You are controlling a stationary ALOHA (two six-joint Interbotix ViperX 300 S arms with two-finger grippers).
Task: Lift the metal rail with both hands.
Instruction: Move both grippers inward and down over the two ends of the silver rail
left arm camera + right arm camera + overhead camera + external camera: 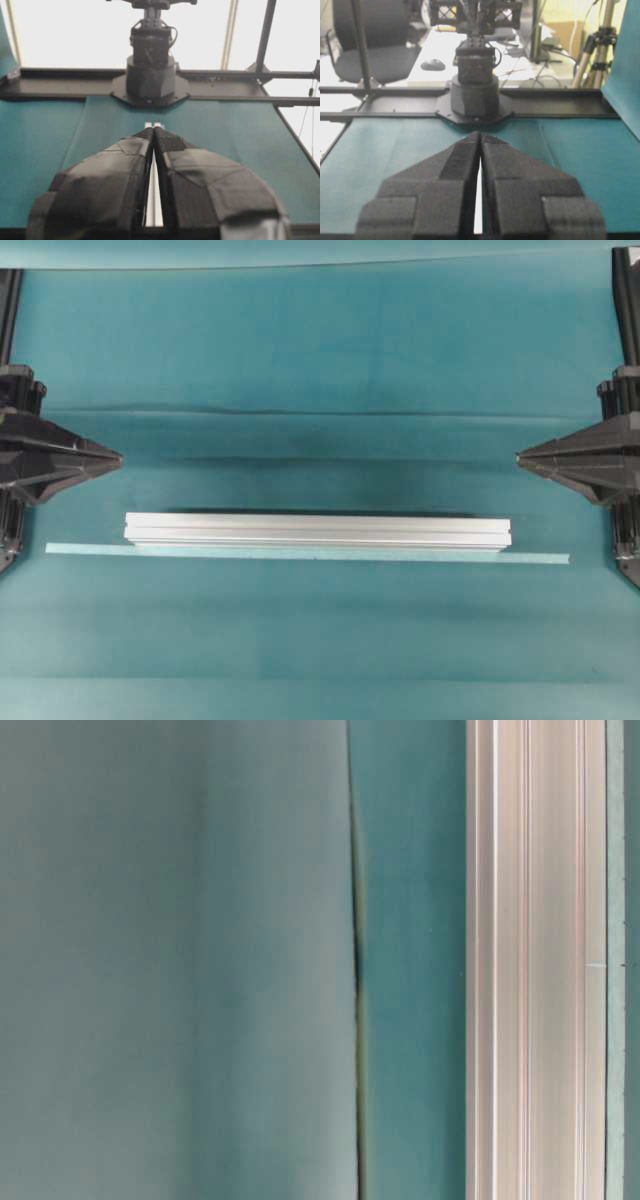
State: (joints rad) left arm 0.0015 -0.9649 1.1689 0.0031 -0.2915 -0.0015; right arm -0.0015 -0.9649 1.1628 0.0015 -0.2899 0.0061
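Rail [318, 531] lay flat, long axis left-to-right, on the bench [320, 360]. Left gripper [118, 458] and right gripper [520, 456] hovered apart at either side, fingers pinched together, holding nothing.

The long shiny silver-grey metal rail [318, 529] had thin straight lines running along it. Close up from table level it looked pale pink and white in stripes. The thin flat strip of tape [307, 553] beside it was a light green. The soft table cloth [320, 360] was a deep blue-green all over. The left pointed robot gripper [112, 460] was black. The right pointed robot gripper [524, 456] was black too.
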